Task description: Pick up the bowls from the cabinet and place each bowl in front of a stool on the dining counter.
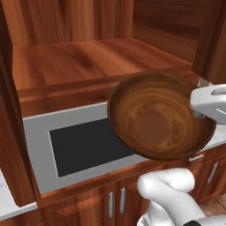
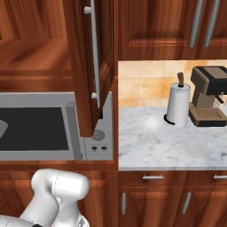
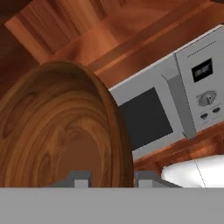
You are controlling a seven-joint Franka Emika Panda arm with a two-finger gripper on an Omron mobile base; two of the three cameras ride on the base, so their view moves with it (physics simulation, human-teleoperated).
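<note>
Wooden bowl (image 1: 161, 117) is hanging tipped in the air before the open shelf niche (image 1: 88, 57), above the microwave (image 1: 66, 145). Gripper (image 3: 107, 178) is pinching its rim, one finger on each side of the wall. Risk: such a thin rim hold is letting the bowl swing or slip while carrying; it could clip the microwave front.
</note>
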